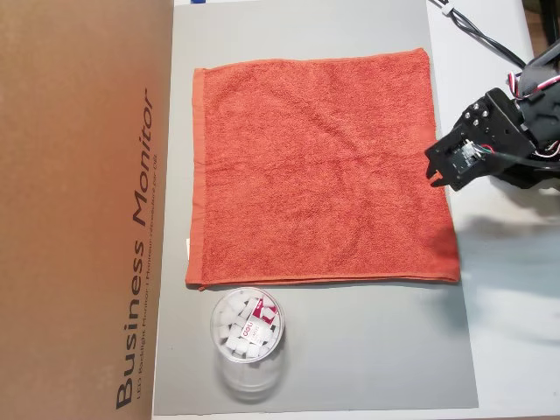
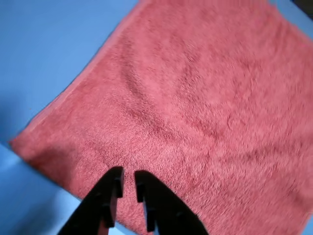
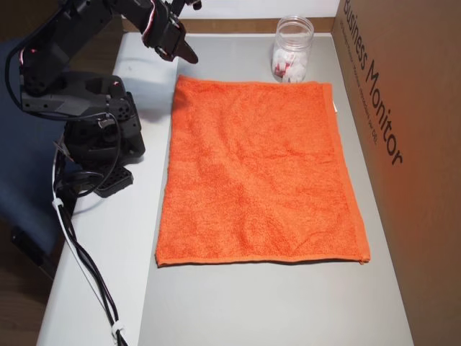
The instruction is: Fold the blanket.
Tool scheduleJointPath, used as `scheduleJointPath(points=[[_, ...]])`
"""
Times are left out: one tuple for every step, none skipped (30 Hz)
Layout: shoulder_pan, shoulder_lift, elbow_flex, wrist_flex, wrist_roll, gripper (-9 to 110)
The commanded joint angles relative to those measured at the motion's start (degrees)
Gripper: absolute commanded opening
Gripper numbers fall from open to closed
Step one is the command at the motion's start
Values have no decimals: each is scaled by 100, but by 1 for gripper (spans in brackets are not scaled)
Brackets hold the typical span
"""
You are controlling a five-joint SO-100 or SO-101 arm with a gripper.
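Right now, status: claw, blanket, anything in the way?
Claw nearly shut, empty, above the blanket's edge. Blanket flat, folded in half, on grey mat. Clear cup beside one corner, cardboard box along the far side.

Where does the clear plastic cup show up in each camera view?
An overhead view: clear plastic cup at bottom centre, just below the blanket's lower-left corner.
Wrist view: not in it.
Another overhead view: top centre, beyond the blanket's far edge.
Shared landmark: the "Business Monitor" cardboard box.

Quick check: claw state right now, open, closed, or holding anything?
Claw: nearly closed with a narrow gap between the fingers, holding nothing; it hovers above the flat orange-red towel near its edge, not gripping it.
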Motion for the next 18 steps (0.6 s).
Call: scheduleJointPath(points=[[-220,0,-281,9,-527,1],[-290,0,-281,9,-729,1],[-343,0,-281,9,-879,1],[-404,0,-255,9,-976,1],[-492,-9,-229,9,-1037,1],[-589,-9,-202,9,-1055,1],[-694,-9,-193,9,-1055,1],[-800,-9,-185,9,-1046,1],[-932,-18,-167,9,-1046,1],[-1063,-26,-123,0,-1046,1],[-1187,-70,-88,0,-1046,1],[-1310,-132,-79,0,-1037,1],[-1415,-202,-70,0,-1037,1],[-1521,-290,-70,0,-1037,1],[-1617,-387,-70,0,-1037,1],[-1714,-501,-88,0,-1037,1],[-1802,-615,-114,0,-1037,1],[-1872,-729,-141,0,-1037,1]])
